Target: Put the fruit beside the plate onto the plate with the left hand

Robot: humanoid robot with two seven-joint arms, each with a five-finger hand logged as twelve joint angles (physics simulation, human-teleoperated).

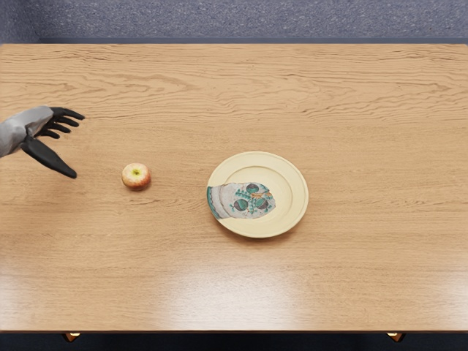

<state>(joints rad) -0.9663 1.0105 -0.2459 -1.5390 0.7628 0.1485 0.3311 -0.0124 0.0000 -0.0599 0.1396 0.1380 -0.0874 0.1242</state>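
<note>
My left hand [45, 135], fingers spread and empty, hovers left of the apple [136, 175]; the plate [291, 175] awaits; grasp and transfer remain.

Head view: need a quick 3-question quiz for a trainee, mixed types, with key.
1. Fill in: the apple lies on the table to the picture's ____ of the plate.
2. True or false: the apple sits on the plate.
3. Pick one: the left hand is A) shut on the apple, B) open and apart from the apple, C) resting on the plate.
Key: 1 left; 2 false; 3 B.
</note>
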